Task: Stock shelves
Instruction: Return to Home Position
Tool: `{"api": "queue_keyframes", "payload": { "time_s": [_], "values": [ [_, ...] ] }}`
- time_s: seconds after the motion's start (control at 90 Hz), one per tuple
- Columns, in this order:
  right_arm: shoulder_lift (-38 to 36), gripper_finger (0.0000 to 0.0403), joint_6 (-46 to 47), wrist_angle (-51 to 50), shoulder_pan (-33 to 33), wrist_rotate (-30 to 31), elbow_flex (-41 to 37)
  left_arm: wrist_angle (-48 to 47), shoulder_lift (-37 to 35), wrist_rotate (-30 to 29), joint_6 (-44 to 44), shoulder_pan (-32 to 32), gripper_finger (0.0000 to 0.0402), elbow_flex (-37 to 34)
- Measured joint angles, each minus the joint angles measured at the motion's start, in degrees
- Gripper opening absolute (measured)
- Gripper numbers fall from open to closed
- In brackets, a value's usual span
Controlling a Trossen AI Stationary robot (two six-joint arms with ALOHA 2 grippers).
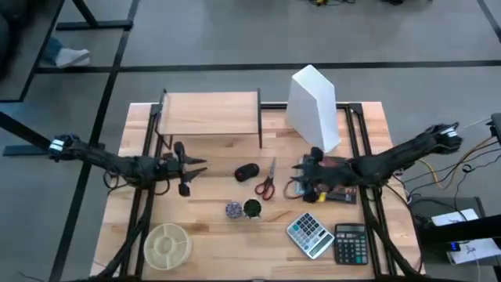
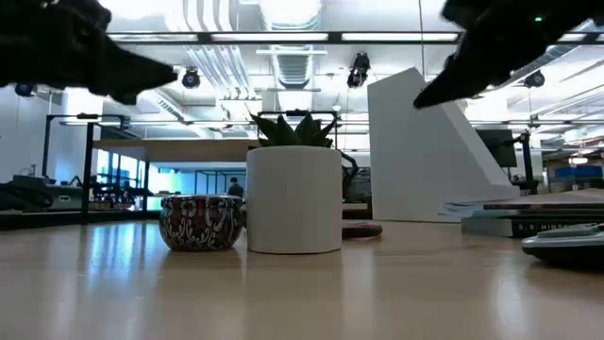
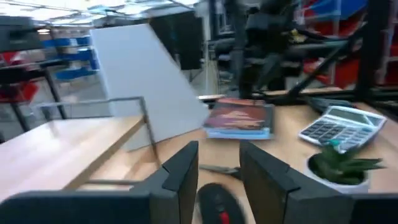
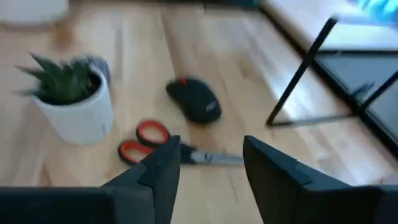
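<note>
The shelves (image 1: 210, 113) are a low light-wood riser on thin black legs at the table's far side, left of centre, with nothing on top. My left gripper (image 1: 196, 167) hovers open in front of the riser, pointing right toward a black mouse (image 1: 246, 171); the left wrist view shows the mouse (image 3: 214, 202) just beyond the fingers. My right gripper (image 1: 301, 176) is open too, pointing left toward red-handled scissors (image 1: 266, 182), with the scissors (image 4: 161, 146) ahead of its fingers. Under the right arm a book (image 3: 239, 118) lies flat on the table.
A white angled file holder (image 1: 313, 106) stands right of the riser. A potted succulent (image 1: 252, 207) and a patterned tin (image 1: 234, 209) sit near the centre front. Two calculators (image 1: 309, 233) (image 1: 350, 243) lie at the near right, and a round tray (image 1: 167, 244) at the near left.
</note>
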Motion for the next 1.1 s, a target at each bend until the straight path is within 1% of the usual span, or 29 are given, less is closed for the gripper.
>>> {"api": "queue_keyframes", "payload": {
  "time_s": [0.089,0.178,0.222,0.289,0.378,0.444,0.522,0.611,0.7,0.733,0.8,0.856,0.922,1.1],
  "values": [
    [-7.41,0.0136,-1.75,4.06,0.0,-2.9,-4.22,0.05,-3.32,1.53,-0.99,0.0,0.0102,-1.97],
    [-14.79,0.0122,-1.93,5.65,0.0,-6.15,-7.15,-1.04,-6.04,6.25,-2.14,0.38,0.0097,-2.88],
    [-18.26,0.0115,-1.71,6.04,0.0,-7.05,-8.37,-3.04,-7.3,8.65,-3.52,0.96,0.0092,-2.87],
    [-23.24,0.0105,-1.97,7.12,0.14,-7.17,-10.6,-5.08,-8.75,10.68,-5.71,2.29,0.0084,-2.83],
    [-29.91,0.0091,-4.66,7.13,0.15,-7.26,-14.47,-8.28,-10.73,12.83,-8.07,4.48,0.0071,-2.83],
    [-35.35,0.0079,-7.01,9.86,0.15,-7.3,-18.24,-11.02,-12.05,14.54,-9.76,6.33,0.006,-2.83],
    [-41.51,0.0065,-8.95,12.81,0.15,-7.74,-22.27,-15.05,-13.65,18.57,-10.82,8.2,0.0046,-2.83],
    [-48.27,0.0048,-9.76,12.93,0.13,-11.6,-25.77,-18.97,-15.4,22.36,-10.99,9.77,0.003,-2.83],
    [-53.84,0.0028,-9.45,12.2,-0.33,-16.6,-27.95,-19.49,-17.14,25.24,-10.26,11.0,0.0011,-2.83],
    [-55.42,0.002,-9.01,11.3,-0.59,-17.45,-28.25,-19.42,-17.83,27.62,-9.49,11.54,0.0006,-2.83],
    [-55.44,0.0006,-7.62,10.49,-1.26,-17.64,-28.61,-19.26,-18.93,33.17,-8.65,12.8,0.0003,-2.83],
    [-55.45,0.0003,-7.28,9.11,-1.73,-17.59,-28.7,-19.81,-19.63,35.77,-9.52,14.23,0.0003,-2.83],
    [-54.56,0.0007,-7.26,9.06,-1.99,-17.62,-28.7,-20.53,-19.99,36.96,-11.07,15.88,0.0001,-2.85],
    [-54.07,0.0007,-5.67,6.76,-1.97,-17.72,-28.73,-20.45,-20.17,36.97,-12.53,18.45,0.0001,-2.85]
  ]
}}
